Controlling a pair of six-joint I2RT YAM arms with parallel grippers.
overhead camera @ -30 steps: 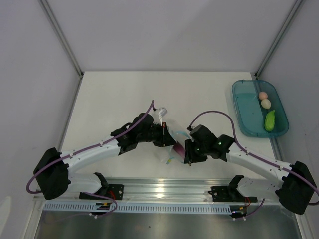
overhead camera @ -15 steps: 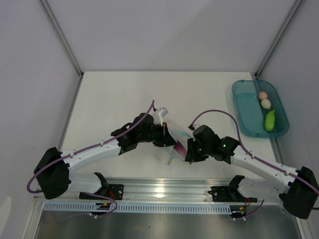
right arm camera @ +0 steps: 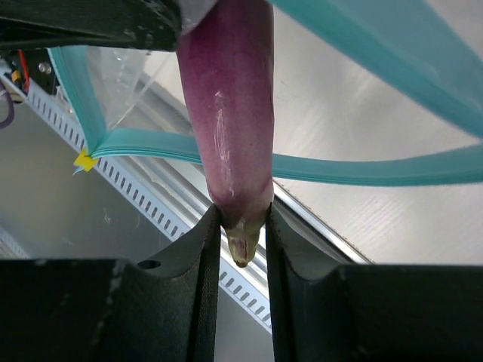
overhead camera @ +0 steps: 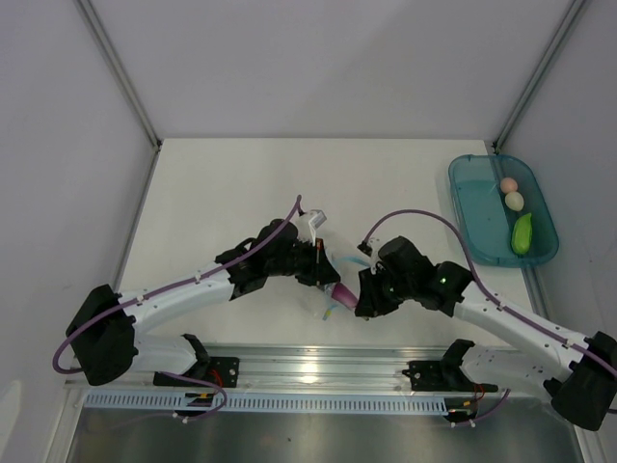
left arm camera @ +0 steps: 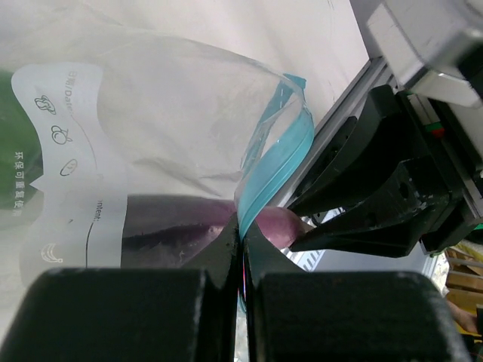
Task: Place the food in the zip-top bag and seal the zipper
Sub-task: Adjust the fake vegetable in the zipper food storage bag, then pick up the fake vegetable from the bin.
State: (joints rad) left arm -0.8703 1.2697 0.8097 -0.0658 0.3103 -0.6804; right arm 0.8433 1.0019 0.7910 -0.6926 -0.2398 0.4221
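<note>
Across the white table [overhead camera: 222,183], the middle of the scene is mostly buried under hardware when viewed from above. The left arm [overhead camera: 183,289] and right arm [overhead camera: 511,323] are angled inward and nearly meet close to the front edge. The zip-top bag [overhead camera: 330,301] is squeezed between them, so only a crinkly clear scrap can be made out there. Well apart, at the right edge, a teal tray [overhead camera: 477,217] is parked.

Way more is given by the wrist views. The zipper [left arm camera: 275,162] is pinched flat by the left gripper [left arm camera: 243,253], which is clamped on the strip with no gap showing. The bag's lower part is blocked by those black finger bodies. A green patch [left arm camera: 9,151] is printed on the plastic at the left edge, but it's cropped, so what it is can't be told.

The purple eggplant [right arm camera: 230,98] is gripped at its stem end by the right gripper [right arm camera: 241,226], with the jaws closed on it. Its body is poked between the two zipper strips into the bag, and its far end is cut off at the top of the right wrist view.

Over in the tray, the light green vegetable [overhead camera: 522,234], whitish egg [overhead camera: 515,201] and pink egg [overhead camera: 508,184] are laid in a row, too small for any detail.
</note>
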